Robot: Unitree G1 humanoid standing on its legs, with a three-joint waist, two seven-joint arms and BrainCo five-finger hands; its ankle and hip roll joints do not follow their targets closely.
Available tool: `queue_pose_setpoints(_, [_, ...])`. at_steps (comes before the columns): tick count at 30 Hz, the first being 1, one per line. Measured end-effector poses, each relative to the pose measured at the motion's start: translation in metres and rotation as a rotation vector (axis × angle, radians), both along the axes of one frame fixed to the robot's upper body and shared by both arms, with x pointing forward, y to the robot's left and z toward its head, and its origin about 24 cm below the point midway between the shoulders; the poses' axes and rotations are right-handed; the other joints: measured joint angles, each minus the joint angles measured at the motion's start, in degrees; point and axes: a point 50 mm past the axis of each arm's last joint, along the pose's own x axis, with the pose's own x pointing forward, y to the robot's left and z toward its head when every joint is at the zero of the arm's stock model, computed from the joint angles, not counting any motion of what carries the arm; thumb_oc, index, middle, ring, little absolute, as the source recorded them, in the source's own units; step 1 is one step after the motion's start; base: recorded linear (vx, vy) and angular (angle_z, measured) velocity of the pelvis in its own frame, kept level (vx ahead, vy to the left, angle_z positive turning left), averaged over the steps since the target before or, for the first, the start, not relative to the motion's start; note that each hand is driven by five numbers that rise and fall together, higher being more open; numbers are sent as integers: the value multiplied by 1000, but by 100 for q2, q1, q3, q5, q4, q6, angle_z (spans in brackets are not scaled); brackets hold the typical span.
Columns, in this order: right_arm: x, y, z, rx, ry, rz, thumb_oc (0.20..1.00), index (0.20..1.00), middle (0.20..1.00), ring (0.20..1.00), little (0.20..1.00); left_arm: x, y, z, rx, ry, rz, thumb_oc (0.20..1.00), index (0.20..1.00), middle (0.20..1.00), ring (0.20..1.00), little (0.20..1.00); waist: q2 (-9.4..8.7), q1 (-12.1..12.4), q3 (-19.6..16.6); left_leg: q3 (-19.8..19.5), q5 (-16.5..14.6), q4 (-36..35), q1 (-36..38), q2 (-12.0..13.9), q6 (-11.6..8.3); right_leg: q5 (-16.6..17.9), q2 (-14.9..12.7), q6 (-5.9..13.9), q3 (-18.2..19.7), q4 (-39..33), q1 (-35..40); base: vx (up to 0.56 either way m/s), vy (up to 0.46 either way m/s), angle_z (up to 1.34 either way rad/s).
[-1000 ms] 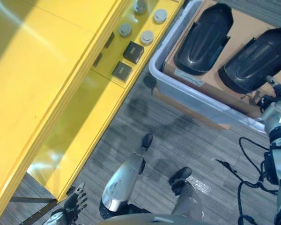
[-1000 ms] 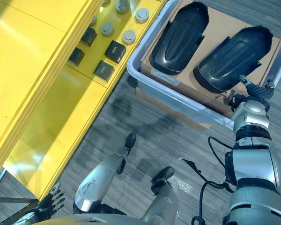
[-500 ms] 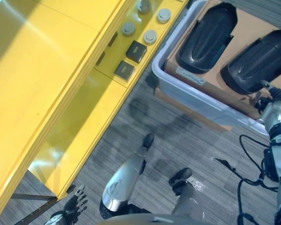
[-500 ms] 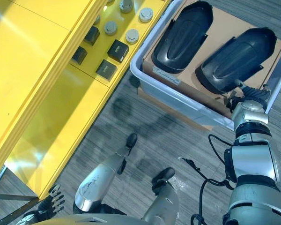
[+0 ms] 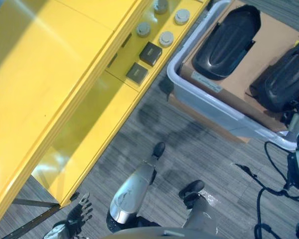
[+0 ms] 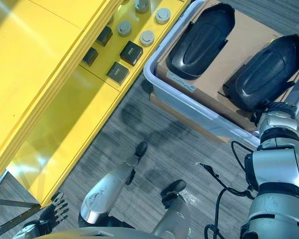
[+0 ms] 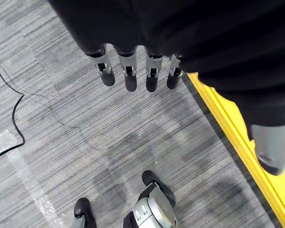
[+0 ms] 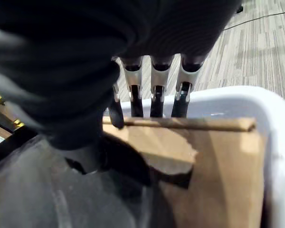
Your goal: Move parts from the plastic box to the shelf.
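A pale plastic box (image 6: 189, 107) on the floor holds a cardboard sheet (image 6: 239, 45) with two black shell-shaped parts, a left one (image 6: 202, 42) and a right one (image 6: 264, 72). My right hand (image 6: 275, 106) is at the box's near right corner, against the near end of the right part (image 8: 47, 190). Its fingers (image 8: 154, 90) are partly bent and closing, with the tips dipping behind the cardboard edge (image 8: 218, 156) inside the rim (image 8: 256, 102). My left hand (image 5: 77, 219) hangs open low by the yellow shelf (image 5: 79, 124), fingers (image 7: 128, 76) straight over the carpet.
The yellow shelf runs diagonally to the left of the box. On its lower level lie several grey round discs (image 5: 165, 38) and black square blocks (image 5: 150, 52). Grey carpet lies between the shelf and the box.
The whole picture has shifted as the camera moved. My right hand stays at the near end of the right black part. The left hand hangs as before.
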Motion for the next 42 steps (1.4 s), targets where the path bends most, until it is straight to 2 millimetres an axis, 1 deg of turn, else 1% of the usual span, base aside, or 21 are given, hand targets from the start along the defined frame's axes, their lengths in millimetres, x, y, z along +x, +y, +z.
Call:
queue_pose_setpoints(7, [2,1,0,11,-2,34,200,200,200,200,200,3,0,1,0,-17,-5,1000,1000,1000,1000,1000,8,-127,-11,5,30,1,29,89,-22,-9,107,-31,3,-19,42,-16,-63,-3])
queue_pose_setpoints(11, [4,4,-2,21,-9,58,200,200,200,200,200,5,1,3,-4,-51,-19,1000,1000,1000,1000,1000,20,-137,-25,6,8,-27,253,136,-48,-30,144,-55,4,-47,234,-8,-103,-2])
queue_pose_setpoints(13, [4,4,-2,8,-18,68,200,200,200,200,200,6,1,4,-11,-73,-21,1000,1000,1000,1000,1000,10,-155,-85,13,1,-54,312,162,-52,-30,158,-56,-3,-74,308,2,-102,-3])
queue_pose_setpoints(16, [1,5,-16,0,-36,102,200,200,200,200,200,17,-2,14,-67,-200,-26,1000,1000,1000,1000,1000,-43,-158,-355,29,-8,-132,509,194,-61,-21,212,-64,-1,-187,492,-3,-141,-4])
queue_pose_setpoints(18, [-1,10,-20,-3,-69,141,200,200,200,200,200,37,-8,31,-115,-333,-60,1000,1000,1000,1000,1000,-95,-214,-415,64,14,-198,682,239,-58,21,265,-95,-9,-297,659,-5,-139,-9])
queue_pose_setpoints(19, [-3,16,-31,-5,-78,186,200,200,200,200,200,52,-13,52,-163,-464,-119,1000,1000,1000,1000,1000,-173,-208,-493,80,-4,-295,878,293,-84,57,354,-118,-22,-508,893,28,-167,-16])
queue_pose_setpoints(22, [-9,33,-62,54,-90,249,200,200,200,200,200,81,-16,90,-237,-673,-156,1000,1000,1000,1000,1000,-434,-350,-863,125,-14,-457,1106,394,-116,158,518,-125,-12,-834,1137,14,-136,-17])
queue_pose_setpoints(24, [-10,44,-80,98,-82,267,200,200,200,200,200,93,-16,103,-257,-734,-178,1000,1000,1000,1000,1000,-575,-541,-1092,167,-60,-575,1301,439,-134,200,594,-154,-4,-1065,1342,63,-112,-15])
queue_pose_setpoints(26, [-16,54,-96,107,-65,299,200,200,200,200,200,99,-23,113,-293,-777,-217,1000,1000,1000,1000,1000,-643,-635,-1247,206,-63,-709,1559,449,-150,252,659,-160,42,-1280,1595,45,-83,-23])
queue_pose_setpoints(27, [-18,67,-107,116,-56,343,200,200,200,200,200,107,-34,128,-366,-805,-264,1000,1000,1000,1000,1000,-704,-703,-1408,339,-68,-822,1721,501,-157,367,752,-162,144,-1525,1737,24,-59,-39])
queue_pose_setpoints(28, [-17,74,-113,123,-49,367,200,200,200,200,200,109,-41,131,-408,-812,-291,1000,1000,1000,1000,1000,-710,-753,-1519,385,-58,-845,1725,519,-172,434,789,-173,167,-1642,1763,21,-45,-47])
queue_pose_setpoints(30, [-16,81,-118,125,-30,403,200,200,200,200,200,124,-55,139,-472,-817,-329,1000,1000,1000,1000,1000,-662,-879,-1577,436,-43,-906,1796,548,-180,569,854,-160,213,-1860,1876,34,-39,-17])
queue_pose_setpoints(31, [-14,90,-122,127,-20,428,200,200,200,200,200,126,-62,141,-492,-793,-357,1000,1000,1000,1000,1000,-644,-919,-1600,436,-43,-908,1812,558,-180,609,887,-170,208,-1959,1930,52,-41,-6])
queue_pose_setpoints(33, [-7,122,-137,152,16,514,200,200,200,200,200,147,-90,153,-520,-732,-435,1000,1000,1000,1000,1000,-598,-1092,-1647,500,-75,-921,1988,590,-185,651,927,-180,257,-2098,2122,37,-24,-17])
queue_pose_setpoints(34, [-2,146,-142,173,17,587,200,200,200,200,200,153,-104,158,-532,-708,-494,1000,1000,1000,1000,1000,-577,-1067,-1685,585,-76,-989,2109,605,-186,695,953,-164,333,-2155,2204,21,-7,-28])
queue_pose_setpoints(36, [2,167,-142,187,6,677,200,200,200,200,200,164,-126,170,-575,-726,-541,1000,1000,1000,1000,1000,-528,-1201,-1748,611,-76,-1011,2134,606,-188,758,971,-171,362,-2257,2252,27,0,-19])
queue_pose_setpoints(37, [8,193,-145,176,25,763,200,200,200,200,200,168,-149,170,-623,-630,-592,1000,1000,1000,1000,1000,-461,-1261,-1786,678,-72,-1030,2201,611,-179,826,994,-171,418,-2348,2319,20,7,-17])
queue_pose_setpoints(38, [11,206,-147,183,31,798,200,200,200,200,200,166,-160,169,-649,-579,-621,1000,1000,1000,1000,1000,-427,-1299,-1809,727,-86,-1031,2239,614,-179,830,994,-171,465,-2364,2331,19,6,-21])
queue_pose_setpoints(39, [13,215,-149,188,38,821,200,200,200,200,200,165,-171,166,-668,-528,-651,1000,1000,1000,1000,1000,-390,-1307,-1832,740,-94,-1037,2249,613,-182,835,996,-173,478,-2362,2340,10,3,-13])
queue_pose_setpoints(41, [14,220,-150,197,39,831,200,200,200,200,200,161,-183,162,-698,-454,-665,1000,1000,1000,1000,1000,-359,-1378,-1851,748,-100,-1059,2258,615,-192,837,990,-178,483,-2380,2331,10,1,-6])
queue_pose_setpoints(42, [19,236,-154,199,70,866,200,200,200,200,200,156,-196,151,-648,-321,-707,1000,1000,1000,1000,1000,-344,-1463,-1867,805,-99,-1084,2321,622,-188,847,995,-187,540,-2387,2341,8,-3,-17])
